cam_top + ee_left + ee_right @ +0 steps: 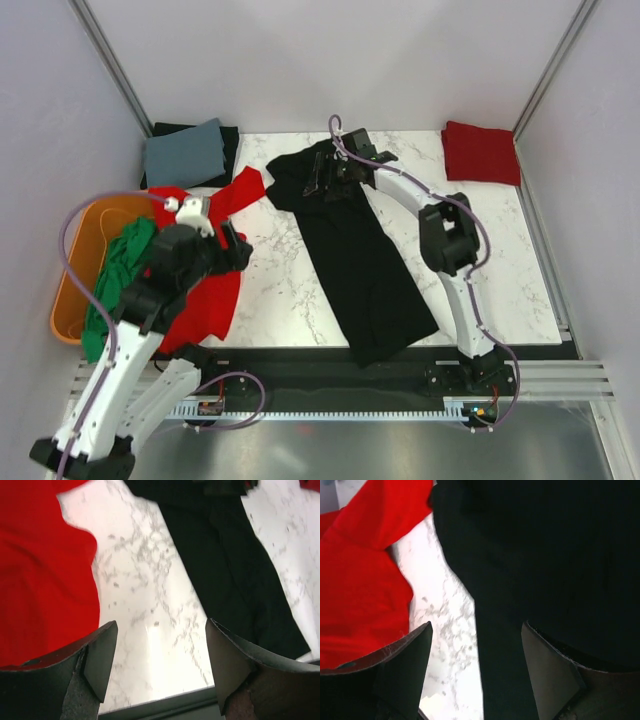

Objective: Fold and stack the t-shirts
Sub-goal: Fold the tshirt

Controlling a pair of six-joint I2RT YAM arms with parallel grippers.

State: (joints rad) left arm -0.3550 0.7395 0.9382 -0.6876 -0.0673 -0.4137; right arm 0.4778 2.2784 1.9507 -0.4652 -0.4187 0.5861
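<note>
T-shirts in 4 colours lie about the marble surface. The long black t-shirt, folded into a narrow strip, runs slantwise from the far middle of the surface to its near edge. Its far end is bunched and partly hidden under the right pincer, so the collar cannot be made out.

Left of it lies the red t-shirt, 1 sleeve reaching toward the black one. Much of its body is covered by the left arm, and its left side lies against the orange tub. The left pincer hangs above its right border.

The left wrist view shows the left pincer open, its 2 fingers wide apart over bare marble with nothing between them. The red t-shirt is on 1 side and the long black t-shirt on the other. The finger by the red cloth does not touch it.

The right wrist view shows the right pincer also open, spread above the long black t-shirt, which fills most of the frame as featureless dark. The red t-shirt is cut off at the left.

The overhead view shows the rest:
- A green t-shirt is draped over the orange tub.
- A folded grey-blue t-shirt sits on a folded black t-shirt in the far left corner.
- A folded red t-shirt lies in the far right corner.
</note>
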